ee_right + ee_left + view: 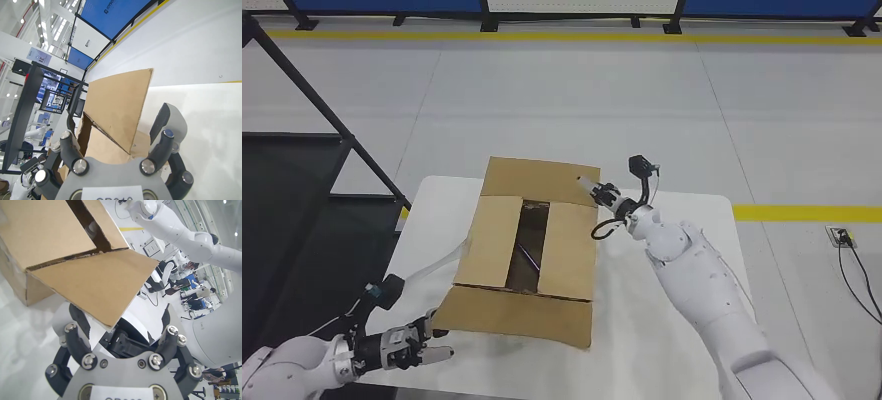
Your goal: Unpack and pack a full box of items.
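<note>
The cardboard box [567, 250] sits mid-bench, its outer flaps thrown back and the two inner flaps lying almost flat, with a dark gap [527, 245] between them. The contents can't be made out.

The left end effector [122, 318] is just off the near-left corner, jaws spread wide and holding nothing. The corner of the near flap [94, 285] hangs close over it. The right end effector [117, 113] is at the far-right corner, also wide open and empty, with the edge of the upright far flap [117, 98] between its jaws but not pinched.

The likeliest failure is the box shifting. The bench [627, 320] is smooth and white, and a one-sided pull on a flap could slide or swivel the carton rather than fold the board. The board is plain matte brown corrugated sheet, thin at the edges and already ragged where the flaps hinge (the torn fibres show at the corners). A hard pinch or twist there could crease or rip it. The inner flaps may spring back over the opening once released, blocking a reach inside.
</note>
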`<state>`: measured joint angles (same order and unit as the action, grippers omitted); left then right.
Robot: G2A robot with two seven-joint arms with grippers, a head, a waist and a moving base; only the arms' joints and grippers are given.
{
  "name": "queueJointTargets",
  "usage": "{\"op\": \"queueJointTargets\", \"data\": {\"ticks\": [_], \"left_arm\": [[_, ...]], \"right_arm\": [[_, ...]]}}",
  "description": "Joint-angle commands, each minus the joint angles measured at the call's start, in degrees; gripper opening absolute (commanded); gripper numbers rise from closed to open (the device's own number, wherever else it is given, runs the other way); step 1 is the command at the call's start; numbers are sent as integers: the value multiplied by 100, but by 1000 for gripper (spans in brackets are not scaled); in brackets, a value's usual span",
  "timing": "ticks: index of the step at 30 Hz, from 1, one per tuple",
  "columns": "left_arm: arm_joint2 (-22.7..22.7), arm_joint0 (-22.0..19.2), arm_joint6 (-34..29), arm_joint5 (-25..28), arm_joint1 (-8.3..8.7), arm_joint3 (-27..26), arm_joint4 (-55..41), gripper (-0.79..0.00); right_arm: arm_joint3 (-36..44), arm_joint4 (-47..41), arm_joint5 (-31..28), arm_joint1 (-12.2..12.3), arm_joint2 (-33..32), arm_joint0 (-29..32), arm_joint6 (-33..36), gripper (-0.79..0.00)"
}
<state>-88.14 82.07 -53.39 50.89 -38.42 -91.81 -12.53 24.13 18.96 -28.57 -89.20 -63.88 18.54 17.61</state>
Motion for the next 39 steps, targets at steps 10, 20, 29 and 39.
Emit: {"op": "queueJointTargets", "data": {"ticks": [10, 20, 29, 39], "left_arm": [[-7, -159, 609, -389, -14, -82, 267, 0], [48, -59, 1464, -753, -116, -474, 936, 0], [80, -97, 1968, -1186, -194, -684, 1265, 0], [409, -256, 2496, -1751, -324, -918, 1878, 0]], "right_arm": [[-496, -560, -1214, 28, -194, -195, 497, 0], [-378, -880, -2089, 166, -373, -162, 1056, 0], [116, -1022, -2498, 269, -411, -5, 1513, 0], [1187, -1092, -2222, 429, -417, 409, 2191, 0]]}}
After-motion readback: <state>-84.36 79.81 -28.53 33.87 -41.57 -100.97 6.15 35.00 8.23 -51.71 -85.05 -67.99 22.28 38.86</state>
